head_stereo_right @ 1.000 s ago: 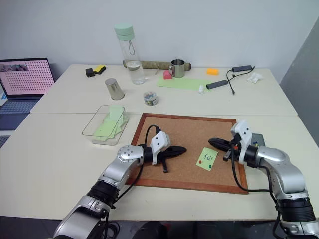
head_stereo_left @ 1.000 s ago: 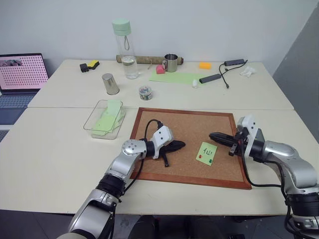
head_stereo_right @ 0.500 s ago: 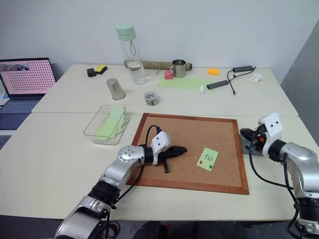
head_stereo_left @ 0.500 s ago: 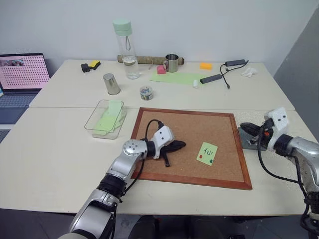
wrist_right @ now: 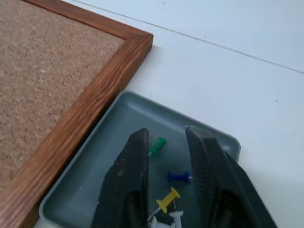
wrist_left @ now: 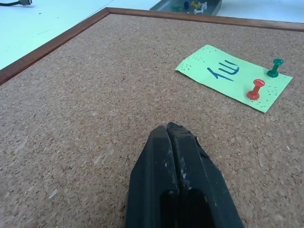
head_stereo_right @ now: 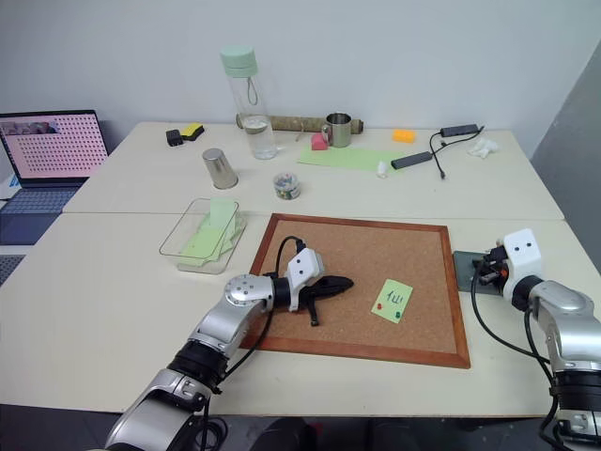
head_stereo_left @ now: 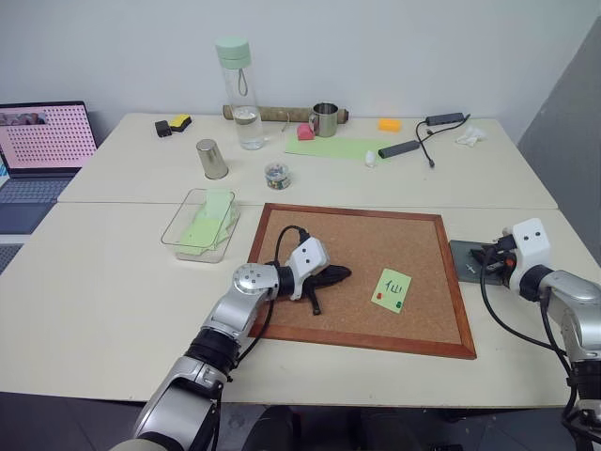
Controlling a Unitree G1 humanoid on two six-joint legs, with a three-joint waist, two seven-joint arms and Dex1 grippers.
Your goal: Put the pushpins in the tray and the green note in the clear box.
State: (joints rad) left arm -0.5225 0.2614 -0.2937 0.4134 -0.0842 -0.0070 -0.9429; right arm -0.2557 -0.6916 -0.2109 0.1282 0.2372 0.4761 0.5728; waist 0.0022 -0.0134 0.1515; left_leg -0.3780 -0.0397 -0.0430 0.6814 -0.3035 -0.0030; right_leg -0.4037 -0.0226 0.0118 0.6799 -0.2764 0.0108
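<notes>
The right gripper (wrist_right: 166,142) is held parted and empty over the tray (wrist_right: 95,183), beside the corkboard (head_stereo_left: 357,244). The left gripper (wrist_left: 171,130) is clenched on the cork, near the green note (wrist_left: 232,76) pinned by two pushpins (wrist_left: 255,89).

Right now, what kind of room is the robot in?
Probably an office or a lab. There are pale desks pushed together, a laptop at the edge, and a corkboard with a note pinned on it.
</notes>
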